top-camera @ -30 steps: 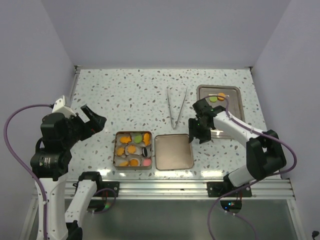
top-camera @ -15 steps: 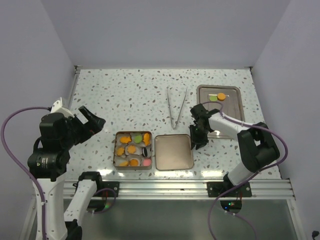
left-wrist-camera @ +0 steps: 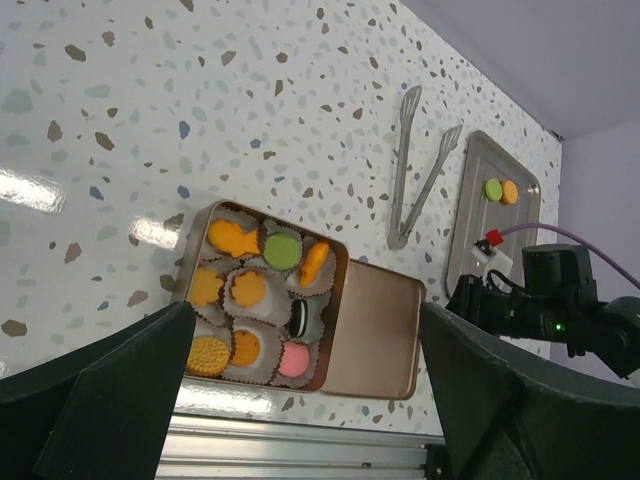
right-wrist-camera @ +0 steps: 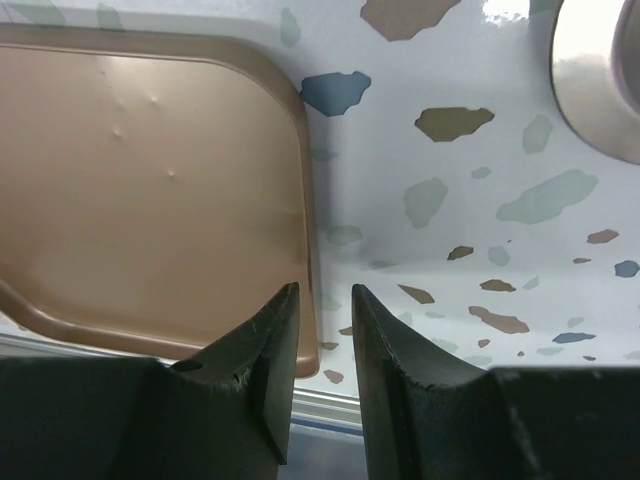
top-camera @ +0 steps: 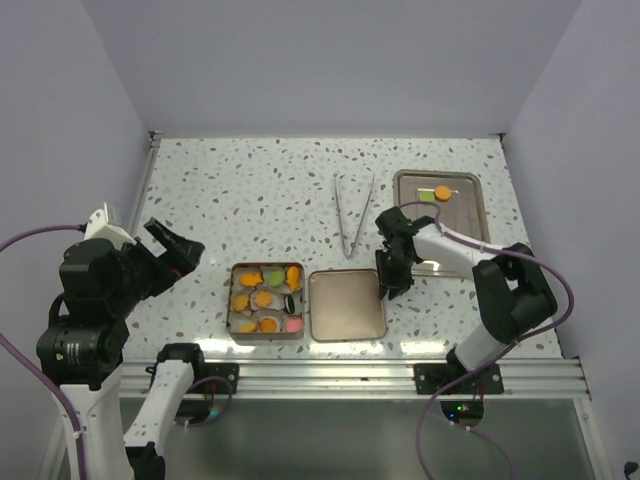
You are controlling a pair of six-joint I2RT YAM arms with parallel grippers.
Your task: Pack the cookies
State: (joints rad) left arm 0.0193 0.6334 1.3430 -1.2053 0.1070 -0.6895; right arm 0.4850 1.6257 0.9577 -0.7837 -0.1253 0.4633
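Several cookies, mostly orange with one green, one pink and one black, sit in white paper cups inside an open tin. A green cookie and an orange cookie lie on the silver tray. My right gripper is low at the right edge of the tin's lid. Its jaws stand a narrow gap apart astride the rim, with table showing between them. My left gripper hangs wide open, high above the table left of the tin and holding nothing.
Metal tongs lie on the speckled table behind the lid, left of the tray. The table's front rail runs just below the tin and lid. White walls stand on three sides.
My right gripper has moved down onto the lid's right edge and its jaws have narrowed. The left arm has drawn back to the left, still open.
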